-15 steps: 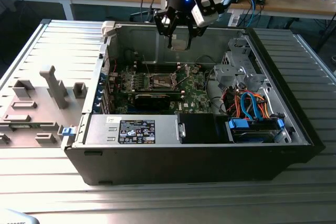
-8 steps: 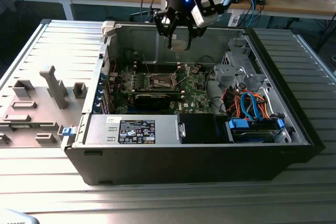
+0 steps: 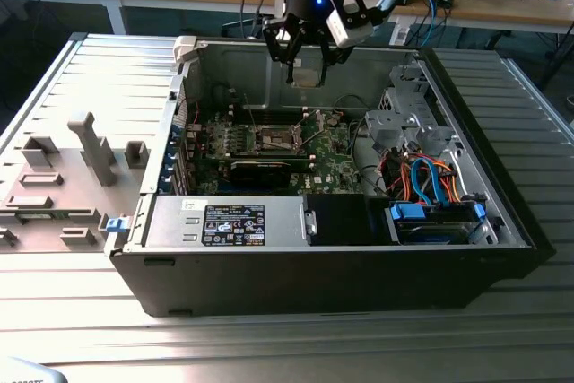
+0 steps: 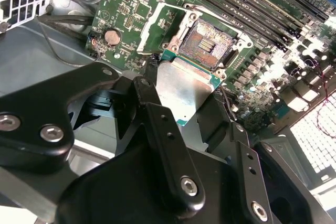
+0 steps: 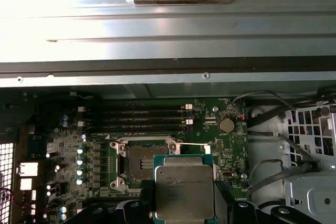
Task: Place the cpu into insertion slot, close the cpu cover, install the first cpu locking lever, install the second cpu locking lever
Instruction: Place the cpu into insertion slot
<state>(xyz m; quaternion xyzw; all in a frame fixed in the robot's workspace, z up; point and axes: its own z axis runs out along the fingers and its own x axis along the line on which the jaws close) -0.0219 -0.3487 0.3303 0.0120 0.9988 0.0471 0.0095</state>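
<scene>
The pincer [image 3: 306,67] grips the cpu [image 4: 184,90] by two opposite edges, above the open case [image 3: 359,275]. The second wrist view shows the slot [image 4: 210,43] bare, just past the chip's edge, with the cover [image 4: 153,24] swung open beside it. The first wrist view shows memory slots [image 5: 142,118] beyond the socket. In the exterior view the pincer hangs well clear of the board [image 3: 332,145]. The case lies on a ribbed metal table [image 3: 99,78]. A wooden table [image 3: 502,6] strewn with cables stands behind.
</scene>
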